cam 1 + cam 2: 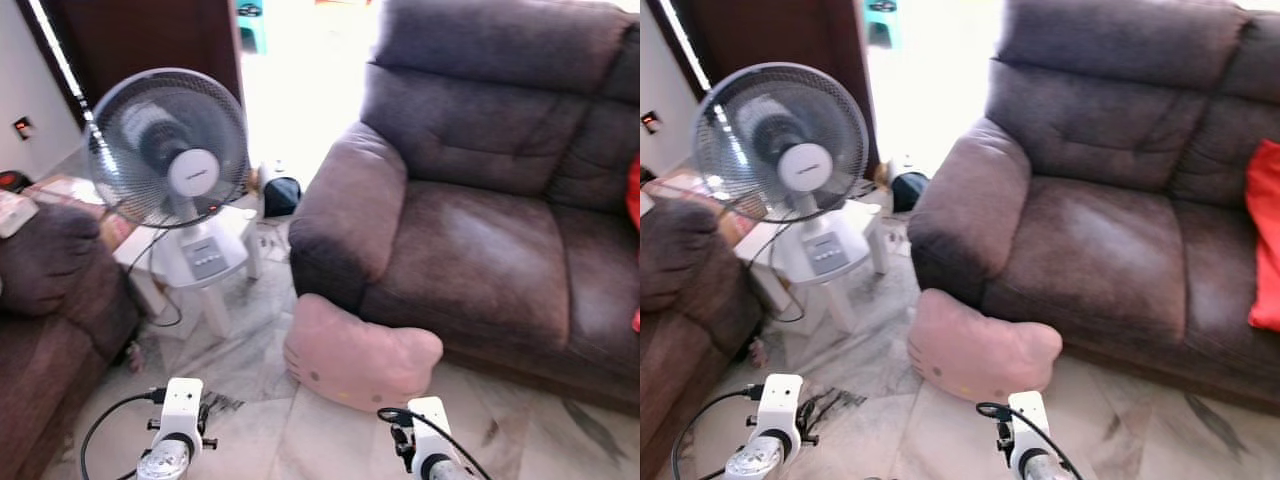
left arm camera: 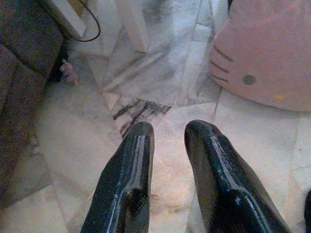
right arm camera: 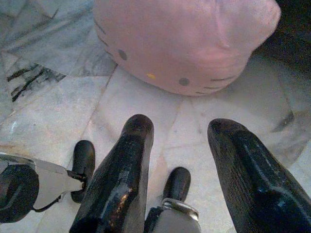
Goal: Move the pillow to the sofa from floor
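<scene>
A pink cat-face pillow [image 1: 360,355] lies on the marble floor, leaning against the front of the dark brown sofa [image 1: 470,250] below its left armrest. Both my arms are held low in front of me, short of the pillow. In the left wrist view my left gripper [image 2: 169,131] is open over bare floor, with the pillow [image 2: 265,53] ahead and off to one side. In the right wrist view my right gripper [image 3: 182,127] is open wide and empty. The pillow [image 3: 184,43] lies just beyond its fingertips [image 3: 138,126], with a strip of floor between.
A standing fan [image 1: 170,150] sits on a white stool [image 1: 215,290] to the left, its cable trailing to the floor. Another brown sofa [image 1: 50,290] fills the left edge. A red cushion [image 1: 1265,230] lies on the sofa's right seat. A dark bag [image 1: 282,195] sits near the bright doorway.
</scene>
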You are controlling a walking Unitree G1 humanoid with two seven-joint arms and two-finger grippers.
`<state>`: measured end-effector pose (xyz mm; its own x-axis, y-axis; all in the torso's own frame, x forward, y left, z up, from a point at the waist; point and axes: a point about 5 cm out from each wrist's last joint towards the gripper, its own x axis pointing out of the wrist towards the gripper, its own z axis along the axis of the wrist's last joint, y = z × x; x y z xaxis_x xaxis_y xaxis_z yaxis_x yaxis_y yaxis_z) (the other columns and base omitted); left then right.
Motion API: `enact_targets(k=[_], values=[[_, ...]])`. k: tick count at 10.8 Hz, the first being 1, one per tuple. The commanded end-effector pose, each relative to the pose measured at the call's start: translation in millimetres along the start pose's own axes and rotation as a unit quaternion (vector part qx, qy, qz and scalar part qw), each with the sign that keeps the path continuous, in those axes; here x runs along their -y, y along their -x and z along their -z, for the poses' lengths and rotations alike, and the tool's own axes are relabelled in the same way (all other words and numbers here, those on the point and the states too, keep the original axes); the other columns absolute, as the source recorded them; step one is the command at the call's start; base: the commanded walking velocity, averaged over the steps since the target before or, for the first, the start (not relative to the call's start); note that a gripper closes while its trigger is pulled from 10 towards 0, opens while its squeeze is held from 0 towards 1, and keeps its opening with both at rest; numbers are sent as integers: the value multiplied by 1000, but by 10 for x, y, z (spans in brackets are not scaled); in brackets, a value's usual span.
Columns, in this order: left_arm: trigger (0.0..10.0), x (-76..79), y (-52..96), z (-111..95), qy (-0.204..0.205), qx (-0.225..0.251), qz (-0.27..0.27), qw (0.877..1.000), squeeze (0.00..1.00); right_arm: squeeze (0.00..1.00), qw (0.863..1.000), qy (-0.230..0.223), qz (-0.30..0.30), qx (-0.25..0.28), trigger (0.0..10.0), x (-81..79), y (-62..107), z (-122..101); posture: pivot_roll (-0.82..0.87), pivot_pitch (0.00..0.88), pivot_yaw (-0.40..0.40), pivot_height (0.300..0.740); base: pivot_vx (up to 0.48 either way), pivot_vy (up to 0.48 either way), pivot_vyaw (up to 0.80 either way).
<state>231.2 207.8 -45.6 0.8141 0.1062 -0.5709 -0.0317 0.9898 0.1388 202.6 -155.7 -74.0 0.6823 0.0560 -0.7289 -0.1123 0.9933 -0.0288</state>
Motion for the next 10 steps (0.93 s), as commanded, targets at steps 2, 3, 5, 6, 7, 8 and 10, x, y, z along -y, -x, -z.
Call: enact_targets(k=[2,3,5,6,7,8,10], values=[[10000,16,2,20,0,-8,3,1000,0,0,1000,-1,5,-8,10000,25,9,36,177,160,6,740,0,240,0],[10000,20,2,22,0,-8,5,1000,0,0,1000,-2,5,-8,10000,27,9,37,177,159,6,740,0,480,0],[10000,18,6,37,-2,-12,4,1000,0,0,1000,-2,5,-8,10000,28,9,36,177,160,6,740,0,480,0],[10000,18,10,50,-4,-15,4,1000,0,0,1000,-2,5,-8,10000,28,9,37,177,160,6,740,0,259,0],[10000,19,11,56,-6,-17,4,1000,0,0,1000,-3,5,-8,10000,30,10,38,176,160,6,740,0,0,0],[10000,18,11,55,-6,-16,4,1000,0,0,1000,-5,5,-9,10000,30,10,39,176,160,6,740,0,0,0],[10000,-1,-4,7,-6,-7,3,1000,0,0,1000,-13,7,-12,10000,31,10,46,176,158,6,740,0,0,-584]])
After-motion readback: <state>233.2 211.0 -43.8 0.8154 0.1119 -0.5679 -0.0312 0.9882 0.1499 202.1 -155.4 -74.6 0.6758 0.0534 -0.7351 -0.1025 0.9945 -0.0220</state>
